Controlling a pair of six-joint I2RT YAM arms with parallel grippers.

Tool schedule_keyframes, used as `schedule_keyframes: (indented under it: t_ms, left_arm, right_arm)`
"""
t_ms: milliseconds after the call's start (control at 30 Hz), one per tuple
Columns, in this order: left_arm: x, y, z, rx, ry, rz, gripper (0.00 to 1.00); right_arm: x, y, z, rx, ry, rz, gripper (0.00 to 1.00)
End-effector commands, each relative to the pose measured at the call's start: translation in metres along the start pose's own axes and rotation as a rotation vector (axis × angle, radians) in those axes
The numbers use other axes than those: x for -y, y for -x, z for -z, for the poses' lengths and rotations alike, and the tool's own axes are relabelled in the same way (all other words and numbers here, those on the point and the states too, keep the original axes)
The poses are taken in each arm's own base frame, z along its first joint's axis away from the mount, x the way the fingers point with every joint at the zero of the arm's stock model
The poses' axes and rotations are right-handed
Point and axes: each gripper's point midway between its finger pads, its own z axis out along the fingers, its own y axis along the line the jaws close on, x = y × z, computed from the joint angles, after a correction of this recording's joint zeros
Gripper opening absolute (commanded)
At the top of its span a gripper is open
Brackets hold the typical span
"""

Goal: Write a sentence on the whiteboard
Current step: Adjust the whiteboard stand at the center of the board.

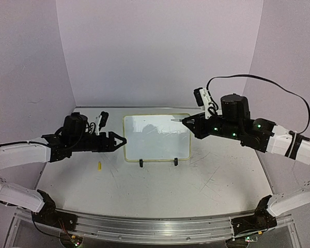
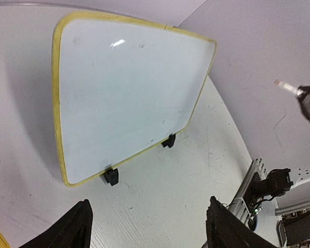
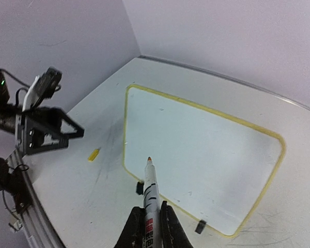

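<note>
The whiteboard point(image 1: 156, 137) stands propped mid-worktop point(image 1: 160, 191), toward the far edge. The right gripper point(image 1: 188, 121) is clenched on a marker point(image 3: 150, 191), its tip by the board's upper right. The left gripper point(image 1: 121, 140) gapes empty beside the left rim, near a small yellow piece point(image 1: 99, 166), possibly a cap

The whiteboard point(image 1: 155, 138) stands on two black clip feet on the desk point(image 1: 160, 191). The left end effector point(image 1: 122, 140), jaws spread, is just beside its left rim. The right end effector point(image 1: 190, 122) grips a marker point(image 1: 176, 120), tip over the board's upper right. A small yellow piece point(image 1: 99, 166) lies front-left.
</note>
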Motion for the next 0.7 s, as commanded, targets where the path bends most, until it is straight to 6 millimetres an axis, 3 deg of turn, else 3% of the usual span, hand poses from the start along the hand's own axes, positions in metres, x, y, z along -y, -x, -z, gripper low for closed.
schedule_keyframes:
  t_ms: [0,167,267,400,667]
  left_arm:
    - [0.006,-0.027,-0.028,0.003,0.067,0.09,0.74]
    - [0.014,-0.073,-0.06,-0.066,0.165,-0.001,0.75]
    - [0.002,-0.09,-0.077,-0.096,0.232,-0.003,0.78]
    - [-0.01,-0.102,-0.087,-0.088,0.318,-0.008,0.84]
    - [-0.027,-0.112,-0.123,-0.114,0.394,-0.086,0.81]
  right_arm:
    - [0.037,0.03,0.028,0.13,-0.244,0.031,0.0]
    - [0.041,0.055,0.051,0.229,-0.289,0.025,0.0]
    - [0.039,0.063,0.059,0.264,-0.286,0.018,0.0]
    - [0.03,0.067,0.066,0.28,-0.232,0.024,0.0]
    - [0.024,0.067,0.079,0.304,-0.199,0.047,0.0]
